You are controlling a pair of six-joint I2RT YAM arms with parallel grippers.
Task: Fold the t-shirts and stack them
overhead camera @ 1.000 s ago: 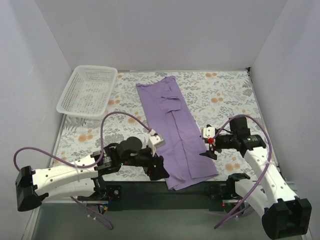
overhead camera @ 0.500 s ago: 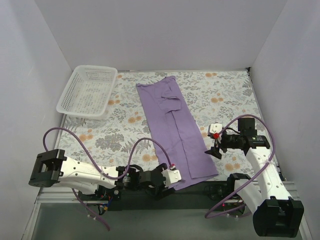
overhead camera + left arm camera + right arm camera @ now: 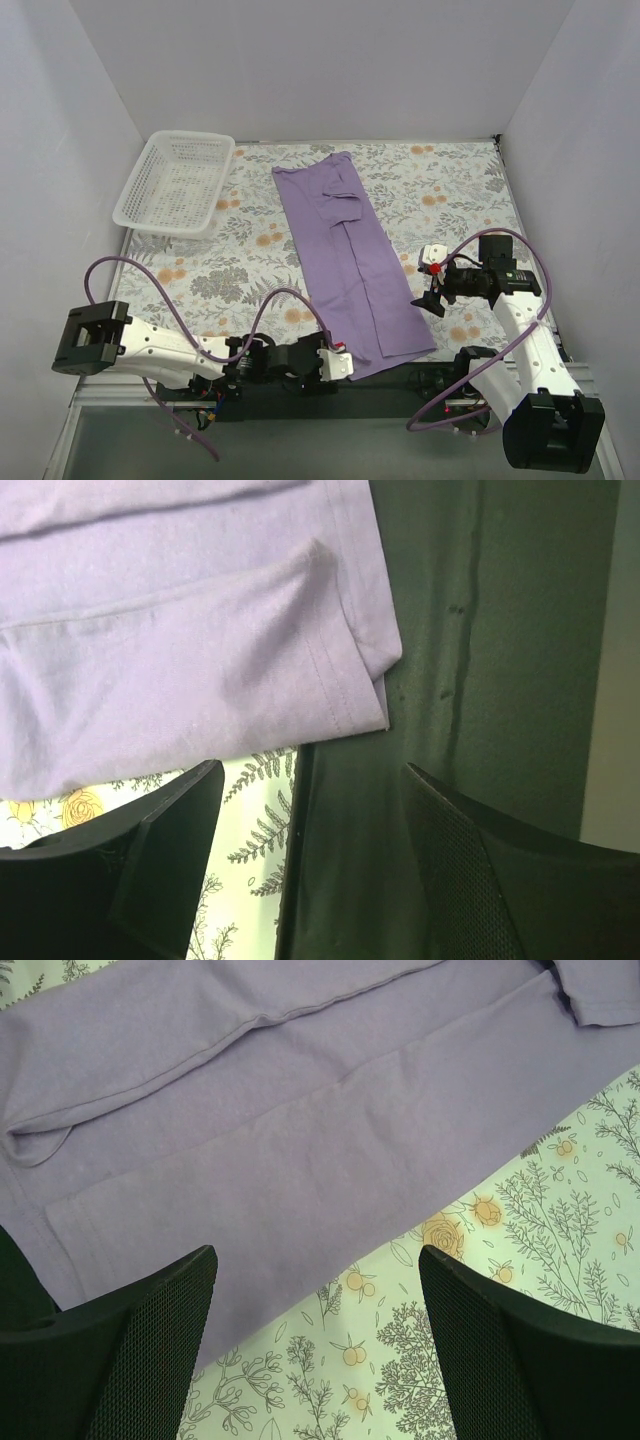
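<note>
**Overhead and wrist views.** The lavender t-shirt [image 3: 345, 260] is lying as a long, lengthwise-folded strip down the middle of the floral desk [image 3: 450, 190]. Its near hem is lapping onto the dark front edge [image 3: 480, 680]. The left arm [image 3: 170, 350] is stretching low along that edge with its wrist pointing rightward. The left fingers [image 3: 165, 830] are standing wide apart just short of the hem's corner, gripping nothing. The right arm [image 3: 520, 330] is bending up at the elbow and reaching leftward. The right fingers [image 3: 150, 1330] are hovering, widely spread, over the shirt's right border, holding nothing. A white lattice basket [image 3: 175, 180] is sitting at the far left corner, well apart from the shirt.
</note>
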